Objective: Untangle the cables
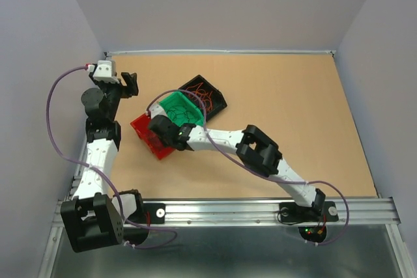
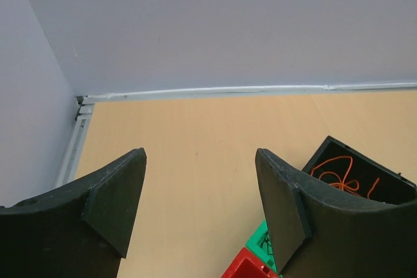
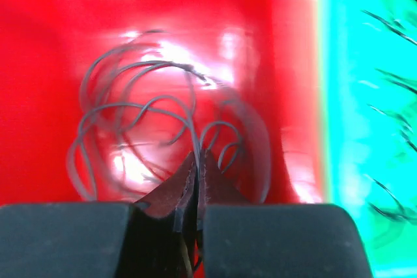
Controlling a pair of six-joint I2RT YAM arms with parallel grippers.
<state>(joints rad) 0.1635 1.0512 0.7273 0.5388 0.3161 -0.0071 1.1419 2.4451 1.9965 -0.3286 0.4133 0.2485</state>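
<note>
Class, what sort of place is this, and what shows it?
Probably a robotics lab cell: white walls around a wooden table, left arm and right arm bolted to a metal rail.

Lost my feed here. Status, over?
Left pincer open, holding nothing. Right pincer shut on thin dark wires inside red plastic bin. Green plastic bin adjacent, no obstruction.

Red bin (image 1: 139, 124), green bin (image 1: 168, 101), black bin (image 1: 219, 96) adjoin on table (image 1: 293, 128).

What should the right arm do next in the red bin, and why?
Probably lift the right gripper slowly straight up. Its jaws look shut on one strand of the dark wires looped in the red bin, so rising should draw it out of the loops.
</note>
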